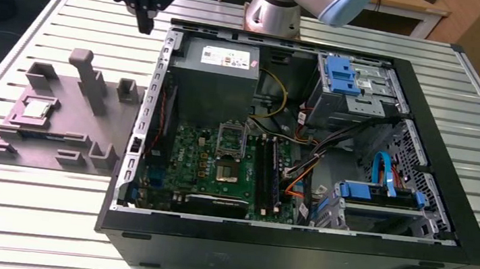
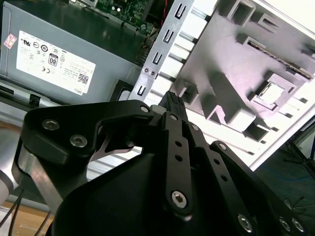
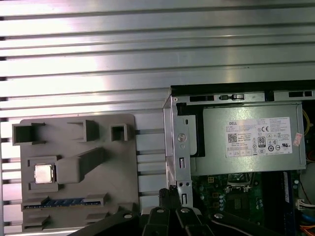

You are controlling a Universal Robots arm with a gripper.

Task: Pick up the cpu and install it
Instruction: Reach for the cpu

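Tabletop (image 1: 31,219): cpu (image 1: 37,109) apart from end effector (image 1: 146,27)

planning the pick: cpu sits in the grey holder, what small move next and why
Probably carry the gripper toward the exterior view's left, to above the cpu. The cpu lies in a pocket of the grey holder, while the gripper hangs by the computer case corner, apart from it.

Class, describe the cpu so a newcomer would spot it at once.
Find the open black computer case; to the exterior view's left of it lies a grey moulded fixture tray. The small square silvery cpu sits in a recess there, the tray's one shiny metal piece.
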